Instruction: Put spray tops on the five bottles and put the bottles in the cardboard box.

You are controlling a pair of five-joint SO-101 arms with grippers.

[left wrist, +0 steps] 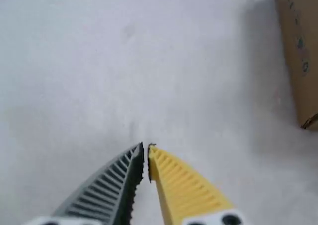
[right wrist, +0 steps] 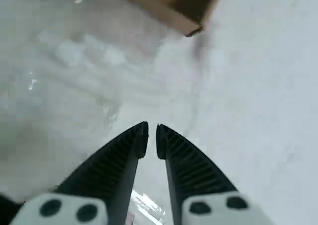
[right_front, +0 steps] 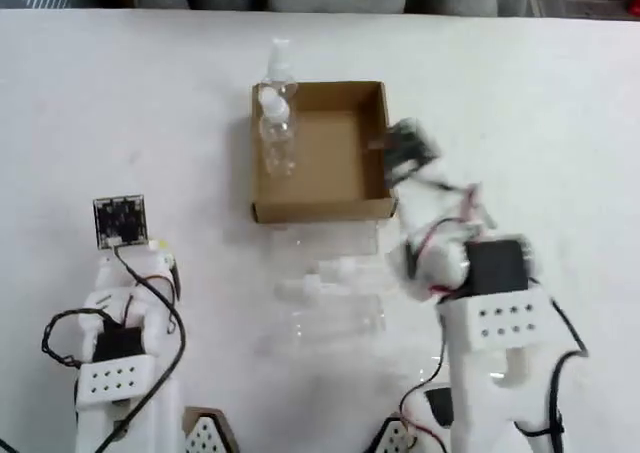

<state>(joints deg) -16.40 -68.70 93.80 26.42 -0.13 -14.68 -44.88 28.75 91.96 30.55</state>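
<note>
High view: right arm [right_front: 440, 198] beside box [right_front: 320, 209]

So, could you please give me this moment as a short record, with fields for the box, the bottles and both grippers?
table: white, both arms at its near edge
cardboard box: open top, mid-table
bottles in box: clear, along the side nearer the left arm; count unclear
bottles on table: clear, lying just in front of the box; count unclear
left gripper: shut, empty, over bare table
right gripper: shut, empty, over the table near the loose bottles and a box corner
</note>
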